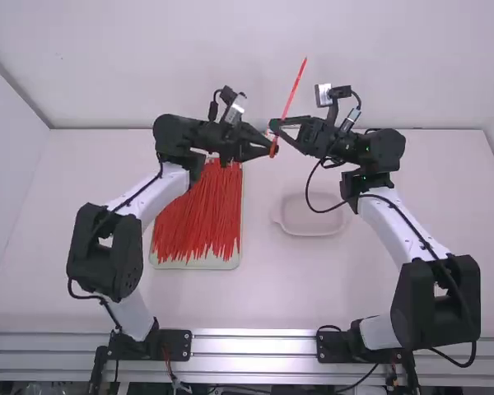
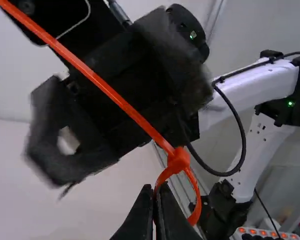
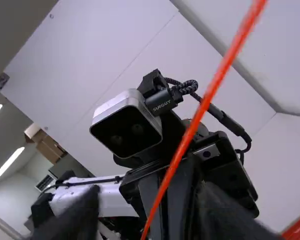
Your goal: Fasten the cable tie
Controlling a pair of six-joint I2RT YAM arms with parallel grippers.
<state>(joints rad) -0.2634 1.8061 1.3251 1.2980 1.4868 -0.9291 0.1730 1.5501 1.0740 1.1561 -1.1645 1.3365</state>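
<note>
- The left hand (image 1: 266, 149) is shut tight on the small loop of an orange-red cable tie (image 1: 289, 97), held in the air at upper centre of the high view.
- The tie's long tail slants up past the right hand (image 1: 273, 126), just beside the left; I cannot tell whether it grips.
- Below them on the white worktop (image 1: 66, 181), a tray (image 1: 196, 263) carries a heap of red ties (image 1: 202, 210), with a shallow white dish (image 1: 281, 218) to its right.

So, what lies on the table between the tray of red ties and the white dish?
Nothing; the high view shows bare table between the tray and the dish.
</note>
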